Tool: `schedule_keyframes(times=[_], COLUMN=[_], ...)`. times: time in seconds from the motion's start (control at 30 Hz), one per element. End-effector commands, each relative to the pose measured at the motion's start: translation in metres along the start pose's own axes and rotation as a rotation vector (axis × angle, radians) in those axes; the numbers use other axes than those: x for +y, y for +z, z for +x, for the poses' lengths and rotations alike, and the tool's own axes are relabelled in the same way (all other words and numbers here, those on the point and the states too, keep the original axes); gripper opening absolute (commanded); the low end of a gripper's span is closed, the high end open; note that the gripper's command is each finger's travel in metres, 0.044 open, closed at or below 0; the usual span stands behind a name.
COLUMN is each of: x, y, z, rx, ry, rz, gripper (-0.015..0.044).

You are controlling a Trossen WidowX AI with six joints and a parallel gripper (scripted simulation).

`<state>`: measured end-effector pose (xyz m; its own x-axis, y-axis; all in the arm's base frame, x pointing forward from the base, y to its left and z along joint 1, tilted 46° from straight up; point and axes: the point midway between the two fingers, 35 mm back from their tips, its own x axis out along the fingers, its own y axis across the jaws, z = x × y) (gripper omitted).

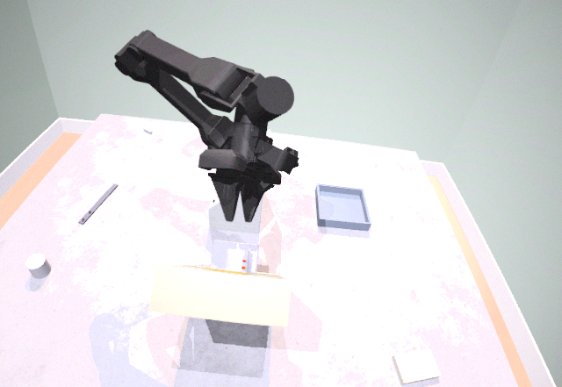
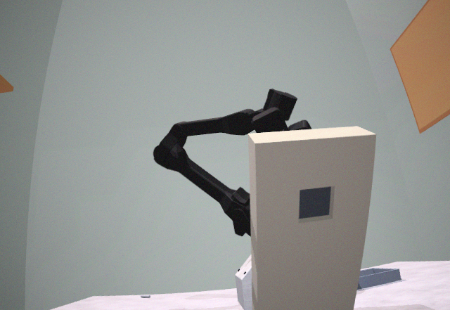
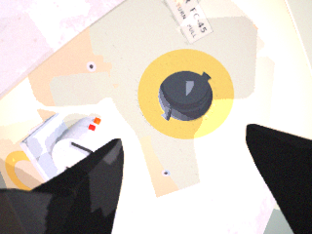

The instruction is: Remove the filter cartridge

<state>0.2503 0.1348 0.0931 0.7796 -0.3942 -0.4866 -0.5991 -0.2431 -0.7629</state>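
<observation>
The pale round cartridge [image 1: 244,264] [image 3: 80,134], with dark slots on its face and red marks on its side, is out of the panel [image 1: 219,297] [image 2: 312,161] [image 3: 132,39]. It lies tilted at a pale angular holder [image 3: 39,141] beside the panel; whether it rests steadily is unclear. My gripper [image 1: 239,220] [image 3: 184,139] is open and empty, above and away from the cartridge. The round dark socket [image 3: 185,93] inside a yellow ring [image 3: 148,93] holds no cartridge. The blue tray [image 1: 343,226] [image 2: 380,280] stands to the right in the top view, with nothing inside.
A grey bar [image 1: 98,204] and a grey cylinder [image 1: 38,266] lie at the left in the top view. A cream block [image 1: 416,365] is at the lower right. A small grey piece [image 1: 147,132] [image 2: 145,296] lies far back. The upright panel hides my fingers in the exterior view.
</observation>
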Motion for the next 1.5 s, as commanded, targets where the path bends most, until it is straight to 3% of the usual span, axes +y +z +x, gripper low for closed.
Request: schedule_keyframes(times=[0.0, 0.3, 0.77, 1.47], x=[0.043, 0.063, 0.064, 0.072], y=[-0.020, -0.031, -0.031, -0.034], z=[0.021, 0.027, 0.029, 0.062], rx=[0.135, 0.248, 0.250, 0.250], ry=[0.131, 0.148, 0.149, 0.151], rz=[0.715, 1.126, 1.135, 1.136], gripper=[0.0305, 0.0305, 0.0305, 0.0305])
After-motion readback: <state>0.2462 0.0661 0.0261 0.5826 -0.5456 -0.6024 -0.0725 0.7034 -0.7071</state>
